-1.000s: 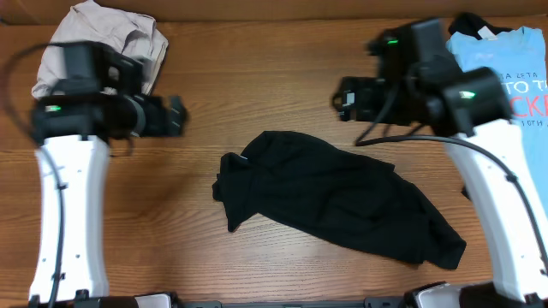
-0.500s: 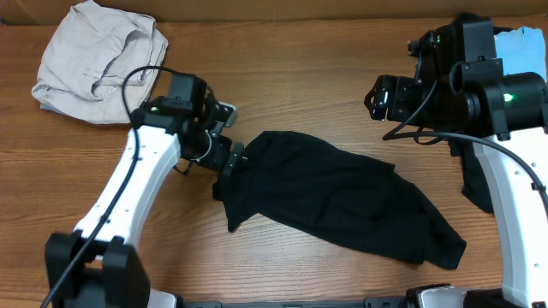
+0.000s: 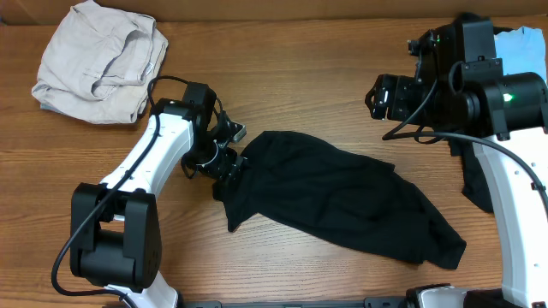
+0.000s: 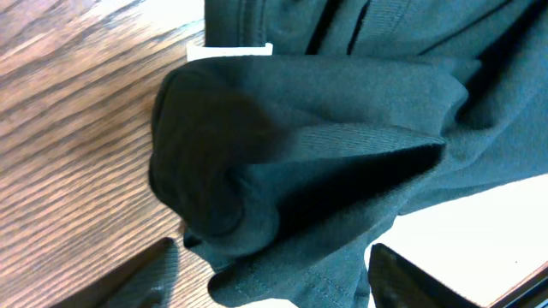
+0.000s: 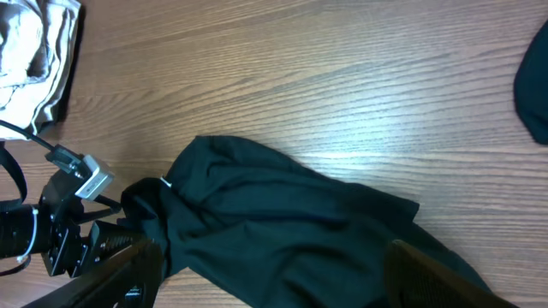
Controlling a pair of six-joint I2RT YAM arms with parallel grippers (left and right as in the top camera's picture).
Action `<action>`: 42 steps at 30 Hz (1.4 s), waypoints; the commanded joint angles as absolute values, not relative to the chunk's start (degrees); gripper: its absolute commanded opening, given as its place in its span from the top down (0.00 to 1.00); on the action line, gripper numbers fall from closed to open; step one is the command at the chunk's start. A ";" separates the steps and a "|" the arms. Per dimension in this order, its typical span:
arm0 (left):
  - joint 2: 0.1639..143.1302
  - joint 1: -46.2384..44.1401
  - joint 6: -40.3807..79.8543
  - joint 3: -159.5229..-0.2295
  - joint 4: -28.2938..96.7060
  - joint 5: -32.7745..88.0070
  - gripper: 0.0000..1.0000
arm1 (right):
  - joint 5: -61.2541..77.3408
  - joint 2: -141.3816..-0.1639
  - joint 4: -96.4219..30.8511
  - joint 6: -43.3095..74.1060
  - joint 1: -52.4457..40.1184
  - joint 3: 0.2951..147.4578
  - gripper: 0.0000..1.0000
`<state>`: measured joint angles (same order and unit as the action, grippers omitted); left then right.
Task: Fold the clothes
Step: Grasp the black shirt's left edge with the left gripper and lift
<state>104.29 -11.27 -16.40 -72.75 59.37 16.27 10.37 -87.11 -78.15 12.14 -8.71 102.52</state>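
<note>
A crumpled black garment (image 3: pixel 334 201) lies in the middle of the wooden table; it also shows in the right wrist view (image 5: pixel 257 231). My left gripper (image 3: pixel 229 161) sits at the garment's left edge, its fingers open on either side of a bunched fold of black cloth (image 4: pixel 291 171). A white tag (image 4: pixel 231 51) shows at the top of that fold. My right gripper (image 3: pixel 377 96) hangs open and empty above the table, up and right of the garment, its fingertips at the bottom of the right wrist view (image 5: pixel 274 274).
A beige garment (image 3: pixel 98 60) lies crumpled at the back left. A light blue shirt (image 3: pixel 518 43) and dark cloth (image 3: pixel 475 175) lie at the right, partly under my right arm. Bare wood (image 3: pixel 282 68) lies behind the black garment.
My left arm swung from the back left down to the black garment's left edge and now straddles a fold. My right arm shifted to the right, then held still.
</note>
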 commanded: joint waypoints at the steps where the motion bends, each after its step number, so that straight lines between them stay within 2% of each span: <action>1: 104.88 -11.51 -18.04 -72.73 59.72 18.50 0.34 | 9.87 -86.80 -77.71 11.77 -8.69 102.26 0.14; 7: 104.90 -13.08 -18.06 -72.05 60.69 19.88 0.32 | 9.89 -86.80 -77.73 11.79 -8.69 102.26 0.14; 17: 104.90 -13.98 -18.04 -71.09 60.40 18.90 0.42 | 9.87 -86.80 -77.73 11.77 -8.69 102.26 0.14; 24: 104.90 -13.96 -18.02 -70.61 59.46 18.87 0.74 | 9.85 -86.80 -77.71 11.77 -8.69 102.26 0.14; 28: 104.90 -13.96 -17.96 -70.61 59.00 18.90 0.96 | 9.82 -86.80 -77.67 11.77 -8.69 102.26 0.14; 35: 104.88 -13.45 -10.90 -77.52 59.35 18.90 0.96 | 9.89 -86.80 -77.69 11.84 -8.71 102.26 0.15; 42: 104.88 -12.71 -1.78 -108.09 67.37 19.05 0.96 | 10.09 -86.80 -78.74 12.01 -8.71 102.26 0.15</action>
<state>105.58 -13.15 -7.53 -95.13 66.46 18.44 10.24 -87.11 -78.37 11.99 -8.71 102.45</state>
